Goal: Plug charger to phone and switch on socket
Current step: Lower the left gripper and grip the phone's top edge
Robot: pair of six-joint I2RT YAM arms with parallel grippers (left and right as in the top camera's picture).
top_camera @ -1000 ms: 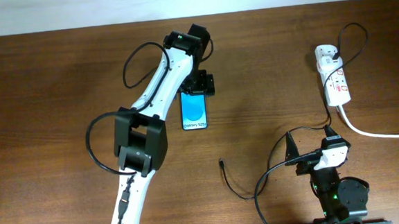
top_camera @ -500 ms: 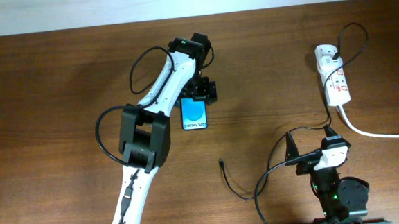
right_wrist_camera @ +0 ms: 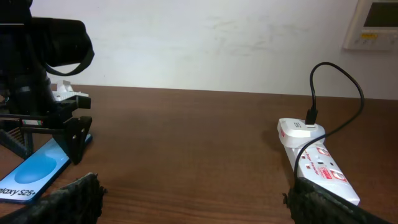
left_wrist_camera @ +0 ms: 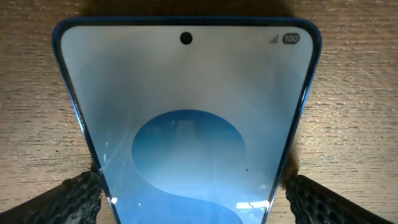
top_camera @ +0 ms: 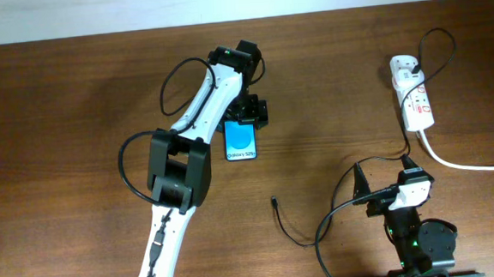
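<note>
The phone (top_camera: 240, 141) lies flat on the table, blue screen up, with its "Galaxy" text at the near end. My left gripper (top_camera: 251, 112) is over its far end. In the left wrist view my left gripper (left_wrist_camera: 193, 202) is open, with one finger close to each long side of the phone (left_wrist_camera: 186, 124). The charger cable's connector tip (top_camera: 273, 200) lies loose on the table in front of the phone. The cable curls right and runs up to the white charger plug in the white socket (top_camera: 413, 94). My right gripper (right_wrist_camera: 199, 205) is open and empty, raised at the front right.
The socket's thick white cord (top_camera: 472, 166) runs off the right edge. From the right wrist, the socket (right_wrist_camera: 317, 162) is at right and the phone (right_wrist_camera: 34, 177) at left under the left arm. A white wall stands behind the table.
Over the last second my left gripper moved a little nearer along the phone and settled over its far end. It has not moved in the last half second. The right arm is still.
</note>
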